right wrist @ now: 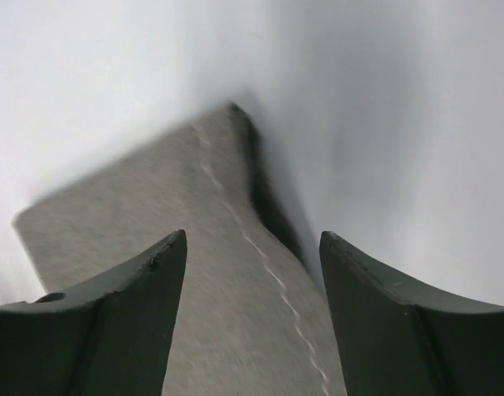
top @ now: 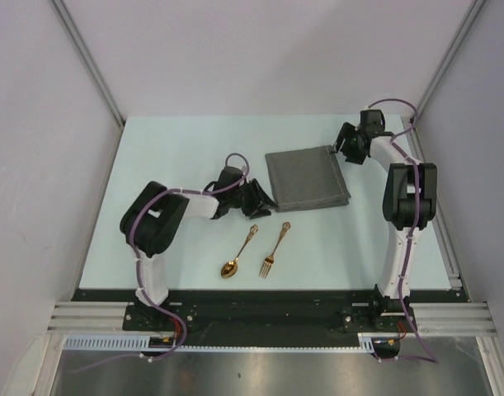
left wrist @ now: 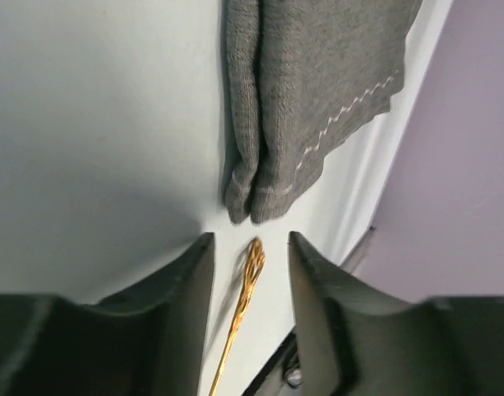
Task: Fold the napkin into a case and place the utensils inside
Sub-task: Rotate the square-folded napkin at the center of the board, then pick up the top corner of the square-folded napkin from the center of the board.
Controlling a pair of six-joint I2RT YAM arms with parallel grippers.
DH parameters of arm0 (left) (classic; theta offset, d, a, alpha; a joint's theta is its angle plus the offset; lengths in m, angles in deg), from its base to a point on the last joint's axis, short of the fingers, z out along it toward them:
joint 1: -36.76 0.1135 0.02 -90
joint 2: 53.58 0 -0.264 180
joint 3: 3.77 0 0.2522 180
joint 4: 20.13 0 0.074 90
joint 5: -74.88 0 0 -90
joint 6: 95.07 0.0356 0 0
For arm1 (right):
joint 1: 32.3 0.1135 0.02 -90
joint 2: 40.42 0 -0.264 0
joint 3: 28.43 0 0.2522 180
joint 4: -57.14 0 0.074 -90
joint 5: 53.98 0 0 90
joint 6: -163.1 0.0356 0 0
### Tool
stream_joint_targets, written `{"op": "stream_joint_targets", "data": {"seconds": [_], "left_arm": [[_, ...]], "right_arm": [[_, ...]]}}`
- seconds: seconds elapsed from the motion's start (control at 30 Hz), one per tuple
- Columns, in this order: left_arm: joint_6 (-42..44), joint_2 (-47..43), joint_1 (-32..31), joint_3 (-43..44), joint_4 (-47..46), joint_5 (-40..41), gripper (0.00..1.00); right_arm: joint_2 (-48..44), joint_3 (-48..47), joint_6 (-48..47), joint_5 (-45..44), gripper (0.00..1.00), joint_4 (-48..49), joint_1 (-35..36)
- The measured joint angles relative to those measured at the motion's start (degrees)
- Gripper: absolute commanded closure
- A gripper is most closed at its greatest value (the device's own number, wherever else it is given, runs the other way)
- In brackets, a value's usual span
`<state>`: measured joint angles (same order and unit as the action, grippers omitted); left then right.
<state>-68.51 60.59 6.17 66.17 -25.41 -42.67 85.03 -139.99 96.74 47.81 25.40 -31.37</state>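
The dark grey napkin (top: 307, 177) lies folded into a flat square at mid-table. My left gripper (top: 264, 200) stands open just off its near-left corner. In the left wrist view the napkin's stacked edges (left wrist: 309, 99) lie ahead of the gripper (left wrist: 250, 247), and a gold utensil handle (left wrist: 247, 285) rests on the table under the gap, untouched. Nearer the front lie the gold spoon (top: 237, 254) and the gold fork (top: 274, 250), side by side. My right gripper (top: 341, 147) is open at the napkin's far-right corner. In its view the gripper (right wrist: 252, 247) hovers above the stitched cloth (right wrist: 227, 289), holding nothing.
The pale table (top: 177, 157) has a black front rail (top: 260, 294) by the arm bases. A metal frame rail (top: 440, 223) runs down its right edge. Grey walls close in on the left, back and right.
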Motion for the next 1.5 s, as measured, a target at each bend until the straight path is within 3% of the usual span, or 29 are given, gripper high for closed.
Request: {"op": "stream_joint_targets", "data": {"seconds": [0.07,0.1,0.33,0.53,0.7,0.83,0.9,1.0,1.13,1.5], "left_arm": [[2.99,-2.71,0.39,0.13,3.93,0.52,0.42],[4.5,-4.09,0.66,0.26,5.88,0.98,0.31],[12.44,-6.88,2.91,6.08,15.85,2.19,0.21],[16.0,2.38,3.56,20.24,20.28,-0.74,0.22],[16.74,5.86,3.06,21.31,23.37,-1.92,0.23],[16.98,6.38,2.19,21.31,23.74,-3.19,0.24],[16.98,6.43,1.51,21.31,23.78,-3.74,0.28],[17.05,6.6,0.46,21.31,24.11,-4.2,0.34],[17.11,6.82,-0.11,21.05,24.35,-4.28,0.5],[17.42,6.82,0.31,18.32,23.85,-4.31,0.75]], "right_arm": [[-1.14,0.26,-1.11,-2.25,0.26,-4.24,-0.74],[-1.73,0.57,-1.46,-3.1,0.26,-5.68,-1.11],[-16.13,17.29,-0.85,-6.19,0.27,-8.9,-4.98],[-25.33,31.54,3.61,-2.1,0.25,-6.4,-5.01],[-30.86,42.25,6.38,-0.79,0.29,-3.61,-4.52],[-32.72,44.76,6.82,-0.9,0.34,-1.68,-4.79],[-32.89,45.07,6.82,-0.94,0.43,-0.17,-5.05],[-32.89,45.46,6.93,-0.52,0.48,1.97,-5.66],[-32.83,45.46,7.26,-0.11,0.53,4.15,-6.01],[-27.3,43.5,7.21,2.29,0.62,6.75,-6.03]]}}
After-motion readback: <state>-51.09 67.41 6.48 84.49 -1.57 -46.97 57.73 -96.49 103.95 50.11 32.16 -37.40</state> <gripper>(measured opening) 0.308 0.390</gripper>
